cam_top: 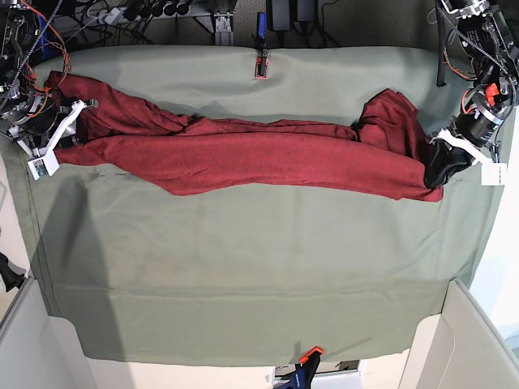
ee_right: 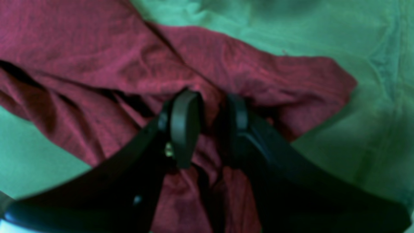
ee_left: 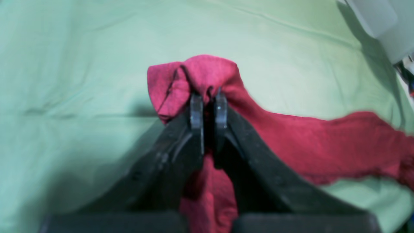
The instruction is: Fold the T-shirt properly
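While blurred, left pincer grips T-shirt | right pincer clamps bunched cloth, tips half-buried

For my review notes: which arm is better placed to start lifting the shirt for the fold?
Left, probably. Its tool is shut on a bunched end of the T-shirt, cloth pinched between the pads. The right tool straddles the other end with its pads apart, so its grip looks looser.

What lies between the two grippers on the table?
The T-shirt, stretched across the green table cloth from right gripper to left gripper, in the base view.
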